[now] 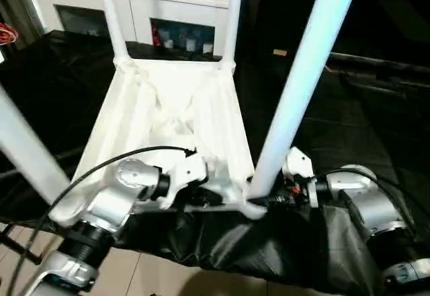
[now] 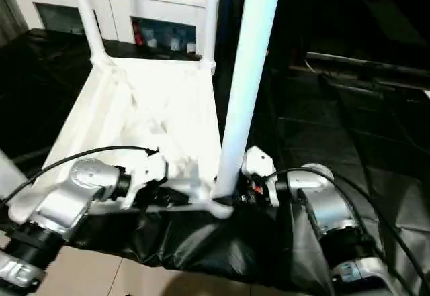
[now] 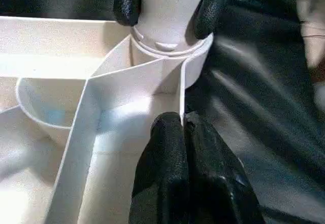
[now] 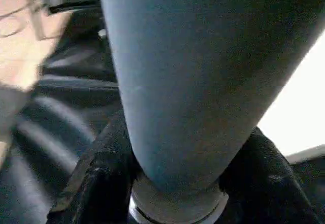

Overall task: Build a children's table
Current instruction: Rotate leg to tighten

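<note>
The children's table lies upside down on a black sheet, its white ribbed underside [image 1: 168,108] facing up. A white leg stands in each corner socket: far left [image 1: 111,14], far right [image 1: 233,14], near left [image 1: 27,155] and near right [image 1: 295,88]. My right gripper [image 1: 269,199] grips the base of the near-right leg [image 4: 193,82], with one black finger [image 3: 127,0] pressed on each side just above the socket. My left gripper [image 3: 183,127] is shut on a thin upright rib [image 3: 181,89] of the underside right beside that socket.
The black sheet [image 1: 363,108] covers the low platform and hangs over its near edge onto a tiled floor [image 1: 148,276]. A white glass-doored cabinet [image 1: 134,4] stands behind the table. A black cable [image 1: 121,155] arcs over my left wrist. Black equipment [image 4: 15,56] is at the edge of the right wrist view.
</note>
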`<state>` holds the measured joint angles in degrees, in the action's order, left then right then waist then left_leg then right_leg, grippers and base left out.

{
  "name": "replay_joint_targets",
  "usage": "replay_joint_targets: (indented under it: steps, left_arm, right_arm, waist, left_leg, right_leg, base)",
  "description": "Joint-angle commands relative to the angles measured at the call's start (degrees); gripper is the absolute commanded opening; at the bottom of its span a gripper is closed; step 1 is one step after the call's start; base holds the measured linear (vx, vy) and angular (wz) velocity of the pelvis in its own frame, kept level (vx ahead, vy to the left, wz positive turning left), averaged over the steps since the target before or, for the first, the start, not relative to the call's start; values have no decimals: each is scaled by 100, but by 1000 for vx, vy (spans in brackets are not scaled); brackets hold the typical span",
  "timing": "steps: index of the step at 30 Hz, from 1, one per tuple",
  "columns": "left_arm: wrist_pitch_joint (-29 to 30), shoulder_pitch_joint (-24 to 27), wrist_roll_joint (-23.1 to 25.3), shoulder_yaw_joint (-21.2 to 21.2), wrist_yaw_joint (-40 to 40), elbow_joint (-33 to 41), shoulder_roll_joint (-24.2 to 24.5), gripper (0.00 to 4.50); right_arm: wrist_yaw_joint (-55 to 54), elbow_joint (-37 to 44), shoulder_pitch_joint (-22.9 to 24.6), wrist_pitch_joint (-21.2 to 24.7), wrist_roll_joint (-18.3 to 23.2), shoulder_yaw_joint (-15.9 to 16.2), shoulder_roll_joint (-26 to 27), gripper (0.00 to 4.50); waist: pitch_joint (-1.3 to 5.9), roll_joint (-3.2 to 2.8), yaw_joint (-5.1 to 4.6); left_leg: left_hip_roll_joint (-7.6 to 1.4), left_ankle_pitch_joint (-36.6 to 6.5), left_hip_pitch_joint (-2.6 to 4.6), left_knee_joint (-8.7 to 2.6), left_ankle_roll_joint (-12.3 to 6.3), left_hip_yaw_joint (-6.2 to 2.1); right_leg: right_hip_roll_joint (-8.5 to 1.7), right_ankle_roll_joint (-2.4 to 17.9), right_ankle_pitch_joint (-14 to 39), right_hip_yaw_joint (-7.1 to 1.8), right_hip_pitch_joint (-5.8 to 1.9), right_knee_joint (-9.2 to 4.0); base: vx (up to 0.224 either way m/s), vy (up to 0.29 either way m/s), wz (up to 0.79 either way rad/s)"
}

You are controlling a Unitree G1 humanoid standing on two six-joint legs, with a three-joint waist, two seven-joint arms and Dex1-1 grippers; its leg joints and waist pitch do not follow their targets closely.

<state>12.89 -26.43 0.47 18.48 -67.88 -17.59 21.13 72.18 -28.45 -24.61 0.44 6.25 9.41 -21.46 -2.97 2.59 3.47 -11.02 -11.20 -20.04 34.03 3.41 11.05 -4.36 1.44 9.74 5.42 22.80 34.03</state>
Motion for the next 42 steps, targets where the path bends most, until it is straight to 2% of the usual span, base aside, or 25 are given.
replay_joint_targets:
  steps: [1,2,3,4,6,7,8,10,14,15,16,17,19,20,22,24,25,27,29,30,31,36,37,39,42]
  left_arm:
    - [143,-382,159,-28,1014,-102,-609,0]
    - [190,-423,198,-42,1183,-153,-701,0]
    - [242,-466,233,-59,1360,-203,-804,0]
    - [254,-475,241,-62,1399,-214,-828,0]
    - [344,-528,301,-47,1654,-258,-1019,0]
    - [344,-528,301,-47,1654,-258,-1019,0]
    - [417,-551,370,-9,1870,-273,-1201,0]
    - [460,-561,411,17,2002,-279,-1320,0]
    - [517,-516,464,66,2123,-176,-1544,0]
    - [517,-516,464,66,2123,-176,-1544,0]
    - [466,-461,442,128,2044,-94,-1525,0]
    - [466,-461,442,128,2044,-94,-1525,0]
    - [382,-416,410,152,1949,-45,-1443,0]
    - [357,-402,406,151,1925,-34,-1412,0]
    - [292,-351,384,129,1771,14,-1274,0]
    - [242,-308,336,113,1598,69,-1146,0]
    - [220,-290,313,120,1516,99,-1091,0]
    - [154,-239,262,156,1255,177,-924,0]
    - [125,-226,256,166,1177,189,-869,0]
    - [126,-218,238,172,1070,194,-800,0]
    - [110,-212,226,174,957,198,-723,0]
    - [96,-190,147,153,634,247,-538,0]
    - [18,-158,87,156,376,290,-355,0]
    - [18,-158,87,156,376,290,-355,0]
    - [-14,-101,19,158,55,369,-114,0]
  right_arm:
    - [-1427,-529,-100,-78,-409,260,787,198]
    - [-1857,-696,-165,-102,-523,220,927,198]
    - [-2276,-870,-234,-76,-602,166,1085,198]
    - [-2366,-909,-249,-67,-617,153,1120,197]
    - [-3043,-1168,-378,104,-683,72,1421,197]
    - [-3043,-1168,-378,104,-683,72,1421,197]
    - [-3660,-1375,-508,196,-771,20,1702,197]
    - [-4047,-1503,-594,241,-829,-16,1884,197]
    - [-3988,-1564,-689,180,-749,-36,2198,197]
    - [-3988,-1564,-689,180,-749,-36,2198,232]
    - [-3560,-1448,-651,153,-521,-39,2182,253]
    - [-3560,-1448,-651,153,-521,-39,2182,266]
    - [-3323,-1359,-611,158,-412,-30,2066,273]
    - [-3276,-1339,-600,148,-399,-30,2022,297]
    - [-3152,-1255,-567,69,-397,-48,1840,310]
    - [-2960,-1151,-535,-1,-410,-43,1639,315]
    - [-2833,-1095,-521,-1,-395,-33,1559,315]
    - [-2404,-940,-477,-62,-363,35,1310,315]
    - [-2277,-902,-464,-148,-390,74,1217,315]
    - [-2074,-853,-454,-163,-378,110,1111,315]
    - [-1825,-788,-441,-165,-353,141,995,315]
    - [-1187,-629,-420,-132,-284,207,704,315]
    - [-660,-502,-399,-115,-232,293,440,315]
    - [-660,-502,-399,-115,-232,293,440,315]
    - [61,-301,-342,-52,-132,439,90,315]
  waist:
    - [302,-7,-54]
    - [267,-15,-107]
    - [277,-9,-135]
    - [282,-1,-215]
    - [280,-22,-247]
    - [289,-30,-274]
    - [303,-27,-296]
    - [301,-31,-356]
    - [321,-30,-370]
    - [322,-35,-367]
    - [332,-41,-364]
    - [343,-38,-356]
    - [349,-38,-348]
    - [349,-33,-343]
    - [352,-31,-332]
    - [359,-34,-318]
    - [362,-48,-314]
    - [375,-38,-305]
    - [377,-38,-295]
    - [378,-60,-284]
    - [382,-46,-281]
    - [363,-42,-252]
    - [353,-43,-245]
    - [357,-35,-214]
    - [358,-35,-151]
  left_leg:
    - [-271,-1553,51,-422,-118,-147]
    - [-256,-1686,66,-432,-13,-161]
    - [-243,-1773,74,-422,36,-180]
    - [-228,-1840,32,-426,94,-220]
    - [-229,-1955,29,-423,43,-235]
    - [-233,-2028,51,-425,30,-244]
    - [-234,-2015,32,-430,-6,-250]
    - [-236,-1965,20,-441,17,-254]
    - [-242,-1828,13,-437,-93,-223]
    - [-245,-1798,6,-439,-115,-218]
    - [-254,-1731,2,-439,-142,-208]
    - [-254,-1612,-6,-431,-182,-195]
    - [-254,-1467,-15,-422,-254,-180]
    - [-250,-1400,-8,-416,-287,-165]
    - [-249,-1310,-21,-414,-319,-163]
    - [-257,-1246,-23,-414,-337,-168]
    - [-263,-1183,-24,-413,-346,-165]
    - [-267,-1028,-28,-407,-407,-155]
    - [-269,-962,-31,-402,-460,-152]
    - [-268,-927,-26,-399,-465,-151]
    - [-266,-890,-26,-396,-487,-147]
    - [-276,-1065,0,-402,-468,-149]
    - [-277,-1122,11,-406,-446,-146]
    - [-282,-1098,6,-405,-461,-149]
    - [-285,-1060,29,-402,-452,-139]
  right_leg:
    - [-459,852,2623,-323,-222,-525]
    - [-449,743,2959,-297,-177,-571]
    - [-461,668,3167,-272,-190,-584]
    - [-473,513,3428,-234,-223,-614]
    - [-483,409,3525,-217,-215,-665]
    - [-480,429,3480,-209,-195,-679]
    - [-474,470,3302,-211,-216,-666]
    - [-464,572,3087,-216,-210,-637]
    - [-469,762,2628,-266,-213,-591]
    - [-465,798,2530,-271,-220,-579]
    - [-464,866,2336,-285,-226,-552]
    - [-464,952,2106,-299,-238,-527]
    - [-461,1046,1882,-302,-260,-502]
    - [-459,1086,1815,-307,-252,-498]
    - [-465,1093,1817,-304,-272,-493]
    - [-462,1086,1795,-303,-279,-484]
    - [-458,1119,1676,-308,-282,-471]
    - [-447,1207,1340,-316,-294,-429]
    - [-450,1270,1241,-311,-302,-411]
    - [-451,1295,1206,-311,-300,-408]
    - [-442,1322,1131,-310,-309,-400]
    - [-446,1289,1420,-310,-296,-431]
    - [-443,1276,1515,-312,-283,-447]
    - [-443,1245,1529,-314,-290,-434]
    - [-437,1245,1496,-318,-281,-430]
  base:
    - [0,0,0]
    - [0,0,0]
    - [0,0,0]
    - [-59,8,-12]
    - [0,0,0]
    - [0,0,0]
    - [0,0,0]
    - [0,0,0]
    - [0,0,0]
    - [0,0,0]
    - [0,0,0]
    - [0,0,0]
    - [0,0,0]
    - [0,0,0]
    - [0,0,0]
    - [0,0,0]
    - [0,0,0]
    - [0,0,0]
    - [0,0,0]
    - [0,0,0]
    - [0,0,0]
    - [0,0,0]
    - [0,0,0]
    - [0,0,0]
    - [0,0,0]
